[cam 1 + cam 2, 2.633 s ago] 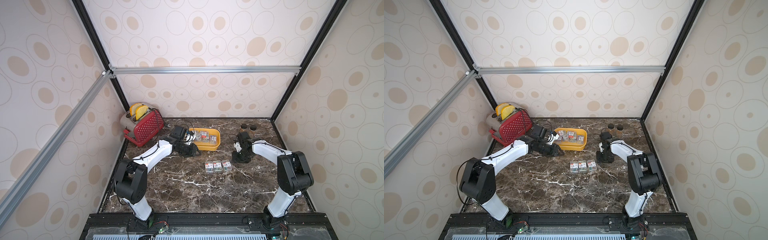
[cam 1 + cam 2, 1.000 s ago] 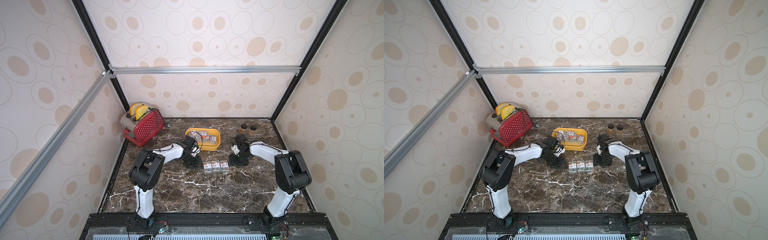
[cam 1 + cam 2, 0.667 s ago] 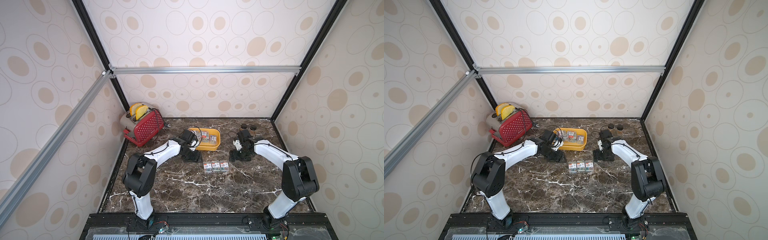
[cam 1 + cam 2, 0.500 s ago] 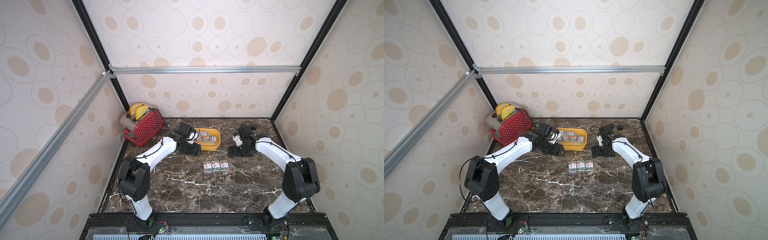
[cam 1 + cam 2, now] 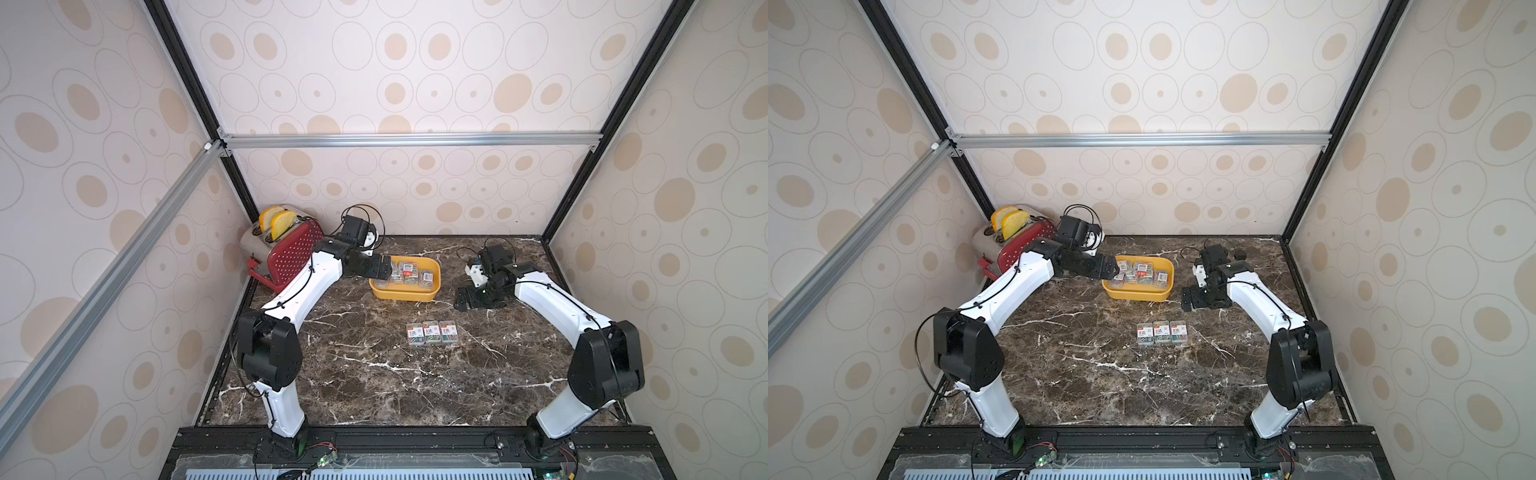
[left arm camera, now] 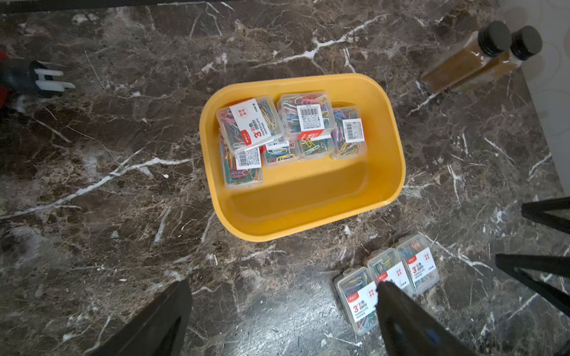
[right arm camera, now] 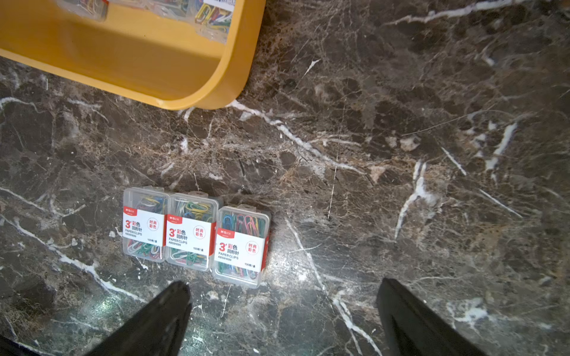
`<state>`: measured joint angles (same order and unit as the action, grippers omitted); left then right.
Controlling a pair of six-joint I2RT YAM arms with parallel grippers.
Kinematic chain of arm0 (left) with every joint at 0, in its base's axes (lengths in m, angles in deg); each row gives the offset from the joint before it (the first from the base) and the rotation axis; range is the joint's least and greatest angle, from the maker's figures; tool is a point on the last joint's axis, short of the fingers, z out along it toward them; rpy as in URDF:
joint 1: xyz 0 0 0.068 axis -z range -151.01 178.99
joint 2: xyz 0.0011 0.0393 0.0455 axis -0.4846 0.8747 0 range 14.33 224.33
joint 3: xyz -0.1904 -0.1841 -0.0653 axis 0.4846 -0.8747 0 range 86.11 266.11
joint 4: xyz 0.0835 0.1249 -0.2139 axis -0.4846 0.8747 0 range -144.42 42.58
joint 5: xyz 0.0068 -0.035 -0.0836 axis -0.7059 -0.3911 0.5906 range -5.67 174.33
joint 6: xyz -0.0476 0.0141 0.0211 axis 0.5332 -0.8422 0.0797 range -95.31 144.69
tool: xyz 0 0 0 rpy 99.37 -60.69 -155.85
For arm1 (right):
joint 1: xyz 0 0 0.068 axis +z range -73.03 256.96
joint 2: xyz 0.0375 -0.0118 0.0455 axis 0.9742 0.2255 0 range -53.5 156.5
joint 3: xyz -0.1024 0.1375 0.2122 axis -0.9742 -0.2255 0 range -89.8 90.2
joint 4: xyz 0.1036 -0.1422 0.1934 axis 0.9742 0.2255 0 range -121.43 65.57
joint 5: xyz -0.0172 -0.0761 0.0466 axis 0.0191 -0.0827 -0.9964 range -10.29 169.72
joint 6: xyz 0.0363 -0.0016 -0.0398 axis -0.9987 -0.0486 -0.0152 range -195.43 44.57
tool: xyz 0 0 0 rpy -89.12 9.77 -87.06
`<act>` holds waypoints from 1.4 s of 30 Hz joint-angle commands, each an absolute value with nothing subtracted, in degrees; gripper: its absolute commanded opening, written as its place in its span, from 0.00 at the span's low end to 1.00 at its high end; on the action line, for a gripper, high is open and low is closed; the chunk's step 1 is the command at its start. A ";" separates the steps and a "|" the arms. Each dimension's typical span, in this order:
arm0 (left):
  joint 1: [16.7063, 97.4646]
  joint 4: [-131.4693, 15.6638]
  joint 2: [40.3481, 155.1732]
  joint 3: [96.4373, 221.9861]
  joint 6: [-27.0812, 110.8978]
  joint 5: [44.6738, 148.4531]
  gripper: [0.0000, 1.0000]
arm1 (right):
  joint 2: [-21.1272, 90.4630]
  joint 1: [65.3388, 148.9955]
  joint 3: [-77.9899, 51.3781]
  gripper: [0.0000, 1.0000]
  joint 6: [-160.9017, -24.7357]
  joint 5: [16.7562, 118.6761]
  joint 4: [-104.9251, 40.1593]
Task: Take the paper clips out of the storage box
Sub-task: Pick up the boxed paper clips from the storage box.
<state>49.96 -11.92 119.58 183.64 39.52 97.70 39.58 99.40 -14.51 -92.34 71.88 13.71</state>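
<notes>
The storage box (image 5: 405,296), a yellow tub, is sitting in the upper middle of both top views (image 5: 1136,294), on the dark marble table (image 5: 374,374). Approx. six clear boxes of paper clips (image 5: 409,272) are lying inside it. They are crowding toward its far side and partly stacking on each other, so the near part of the tub floor is showing bare.

The row of three clip boxes (image 5: 432,332) is lying outside on the table, just below the tub and near the frame centre (image 5: 1162,332). The boxes are lying side by side w/ labels up, and they seem to be touching.

The left gripper (image 5: 386,270) is hanging over the left end of the tub. In the left wrist view its fingers (image 6: 160,323) are standing wide apart w/ nothing between them.

The right gripper (image 5: 461,301) is hovering low over the table, right of the tub and apart from it. Its fingers (image 7: 416,323) are also spreading wide and holding nothing.

Two brown jars (image 6: 475,58) w/ black caps are standing together, apart from the tub. A red toaster (image 5: 291,257) is sitting at the left of the frame, in the back corner.
</notes>
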 commanded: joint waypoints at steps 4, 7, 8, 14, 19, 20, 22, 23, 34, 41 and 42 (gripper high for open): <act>49.11 -8.18 127.74 192.79 38.49 95.33 0.99 | 35.89 99.68 -14.45 1.00 -91.78 72.32 14.81; 49.11 -7.73 132.20 197.07 38.84 94.84 0.99 | 35.68 99.64 -14.45 1.00 -91.77 72.92 14.73; 49.08 -7.67 133.54 198.22 39.00 94.86 0.99 | 35.74 99.68 -14.36 1.00 -91.76 73.00 14.71; 49.07 -10.02 139.86 202.61 39.84 94.75 0.99 | 37.41 99.66 -12.51 1.00 -91.27 73.04 15.40; 49.37 -13.32 142.36 203.18 40.86 95.46 0.99 | 39.08 99.69 -10.41 1.00 -90.57 73.44 16.15; 49.58 -14.03 142.44 203.11 40.88 95.49 0.99 | 39.44 99.72 -10.05 1.00 -90.39 73.54 16.36; 49.91 -15.93 142.48 202.87 40.86 95.53 0.99 | 40.25 99.64 -9.01 1.00 -90.03 73.74 16.93; 50.11 -16.97 142.57 202.68 40.97 95.99 0.99 | 40.64 99.67 -8.62 1.00 -89.90 73.78 17.16; 54.01 -25.37 148.33 205.45 39.15 98.19 0.99 | 42.39 99.61 -7.42 1.00 -89.91 74.70 17.70; 56.00 -26.32 152.85 209.51 37.81 94.03 0.99 | 42.66 99.40 -7.79 1.00 -89.18 74.78 18.64; 56.14 -26.14 153.33 209.91 37.96 93.06 0.99 | 42.57 99.36 -7.78 1.00 -89.11 74.79 18.67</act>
